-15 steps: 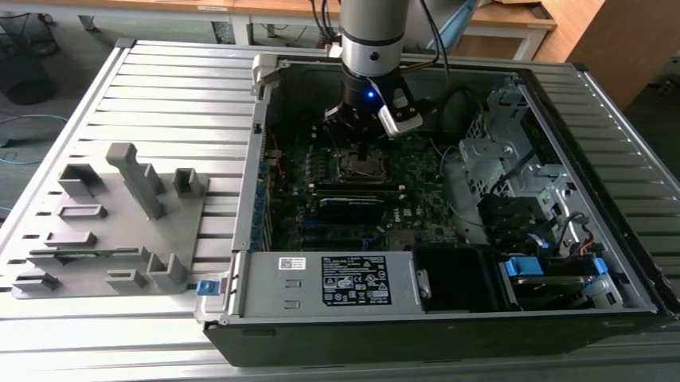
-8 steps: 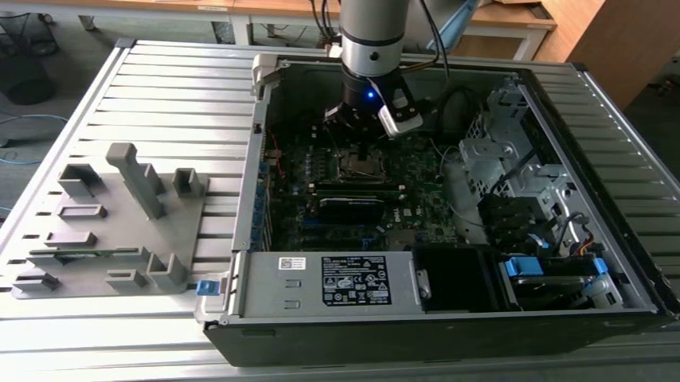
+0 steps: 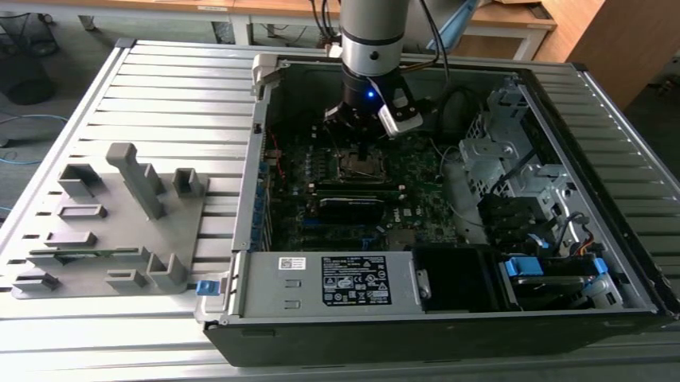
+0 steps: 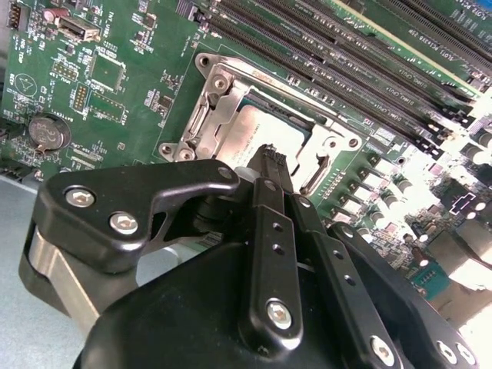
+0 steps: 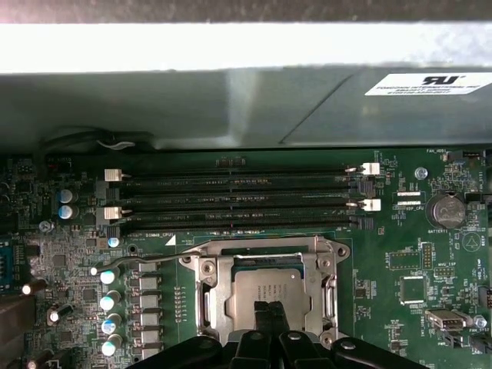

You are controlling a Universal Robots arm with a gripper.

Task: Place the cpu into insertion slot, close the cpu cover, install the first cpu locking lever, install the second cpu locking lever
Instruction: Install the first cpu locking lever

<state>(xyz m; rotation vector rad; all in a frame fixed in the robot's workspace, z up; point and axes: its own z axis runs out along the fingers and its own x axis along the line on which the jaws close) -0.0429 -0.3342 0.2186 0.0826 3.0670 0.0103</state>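
Observation:
The cpu (image 5: pixel 265 286) lies in the insertion slot (image 3: pixel 361 165), its pale metal face (image 4: pixel 257 132) showing through the window of the cpu cover (image 5: pixel 209 296). That silvery frame (image 4: pixel 219 108) lies flat over the chip. A thin wire lever (image 5: pixel 146 261) sticks out from one corner of the socket, and it is not latched. My gripper (image 5: pixel 268 310) hangs just above the chip's near edge, its black fingers pressed together with nothing between them. Its tip (image 4: pixel 269 156) points at the cover. In the exterior view the gripper (image 3: pixel 359 146) stands over the socket inside the open computer case.
Long black memory slots (image 5: pixel 231 201) run beside the socket, toward the case wall (image 5: pixel 192 108). A coin battery (image 5: pixel 446 209) and a row of capacitors (image 5: pixel 108 307) flank it. The power supply (image 3: pixel 340 282), drive cage (image 3: pixel 510 159) and cables fill the case. A grey fixture (image 3: pixel 107 231) sits on the exterior view's left.

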